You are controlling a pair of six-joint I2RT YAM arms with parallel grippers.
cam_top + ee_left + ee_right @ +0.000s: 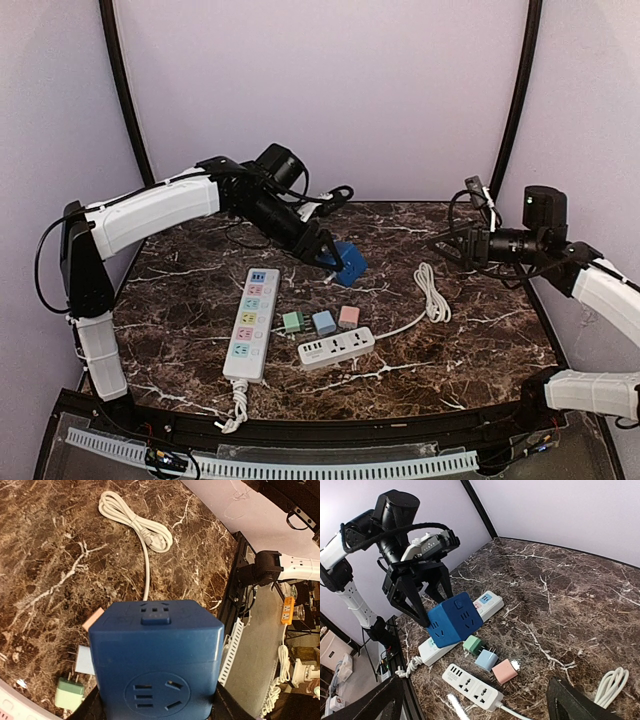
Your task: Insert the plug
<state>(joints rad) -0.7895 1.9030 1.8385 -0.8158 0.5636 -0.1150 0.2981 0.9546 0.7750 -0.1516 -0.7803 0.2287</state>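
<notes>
My left gripper [328, 256] is shut on a dark blue cube socket [349, 263] and holds it tilted above the table, to the right of the long white power strip [251, 322]. In the left wrist view the cube [157, 660] fills the space between my fingers [92, 707]. Three small plugs lie in a row below it: green [292, 321], light blue [323, 322] and pink [348, 316]. They also show in the right wrist view: green [475, 644], light blue [486, 659], pink [505, 671]. My right gripper [445, 245] hovers at the right, open and empty.
A short white power strip [336, 347] lies in front of the plugs, its cord running to a coiled white cable [432, 290] on the right. The marble table [480, 340] ends at a front edge with a white cable duct [300, 468].
</notes>
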